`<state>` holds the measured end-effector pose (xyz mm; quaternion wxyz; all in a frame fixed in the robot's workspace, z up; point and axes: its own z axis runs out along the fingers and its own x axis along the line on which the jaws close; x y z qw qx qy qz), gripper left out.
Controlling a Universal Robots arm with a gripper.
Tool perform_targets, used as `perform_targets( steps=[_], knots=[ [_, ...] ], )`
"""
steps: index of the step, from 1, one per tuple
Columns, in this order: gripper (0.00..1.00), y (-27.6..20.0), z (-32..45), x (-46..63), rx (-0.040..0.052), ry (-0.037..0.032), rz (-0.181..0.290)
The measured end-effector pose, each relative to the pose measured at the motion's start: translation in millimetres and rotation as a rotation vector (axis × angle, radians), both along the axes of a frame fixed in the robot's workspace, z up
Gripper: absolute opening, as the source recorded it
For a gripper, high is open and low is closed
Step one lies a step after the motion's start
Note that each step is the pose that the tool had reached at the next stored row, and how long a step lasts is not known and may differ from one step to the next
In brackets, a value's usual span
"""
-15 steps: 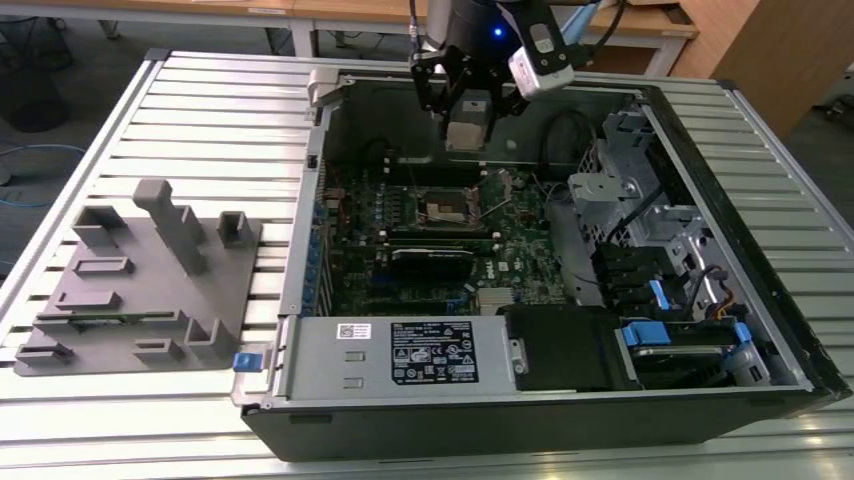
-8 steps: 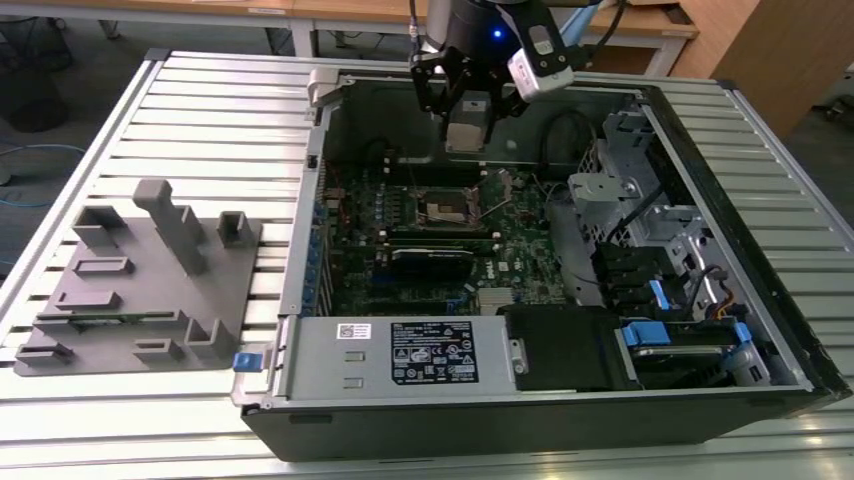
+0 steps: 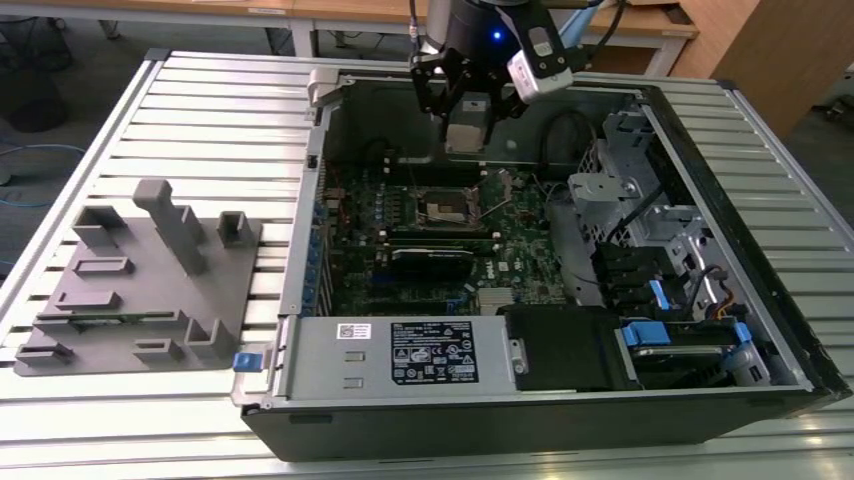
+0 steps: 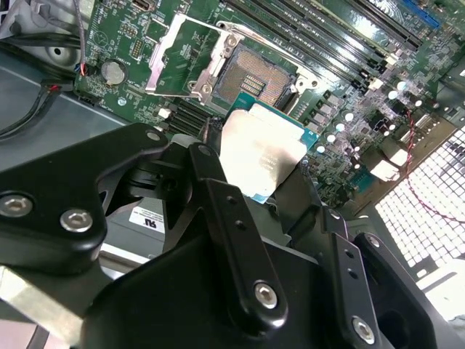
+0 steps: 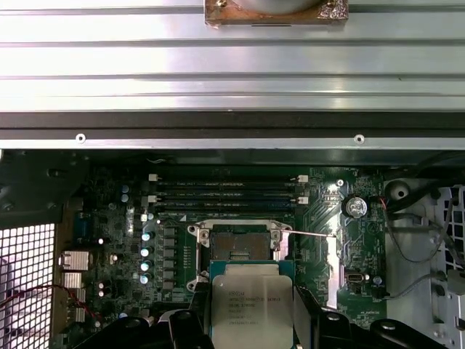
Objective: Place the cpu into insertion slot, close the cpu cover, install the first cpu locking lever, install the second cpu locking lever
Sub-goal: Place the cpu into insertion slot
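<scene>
- Jaws are clamped on the cpu (image 4: 263,149), one black finger on each of two opposite edges, its silvery top facing the cameras in both wrist views.
- The cpu hangs over the green board (image 5: 323,211) inside the open case (image 3: 400,355), which lies on the slatted counter (image 3: 200,110). It is apart from the slot (image 4: 253,76) and touches nothing but the jaws.
- In the first wrist view the cpu lines up squarely with the slot just beyond its far edge, so I judge the carry to be close to the right spot but not yet lowered.
- The slot is bare, with its tan pin field exposed.
- The cover (image 4: 215,64) is swung open, standing clear to one side of the slot.
- A thin lever (image 5: 312,234) sticks out free beside the slot, unlatched.
- As I read it, no step is finished: the cpu is unseated, the cover is not closed, and both levers are left to lock.
</scene>
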<state>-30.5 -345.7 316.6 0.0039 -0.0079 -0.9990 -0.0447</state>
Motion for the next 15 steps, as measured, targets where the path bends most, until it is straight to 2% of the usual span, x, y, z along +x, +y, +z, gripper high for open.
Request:
perform_targets(
  steps=[15],
  knots=[
    [0.54, 0.0, -1.9, 0.0, 0.0001, 0.0, 0.0]
  ],
)
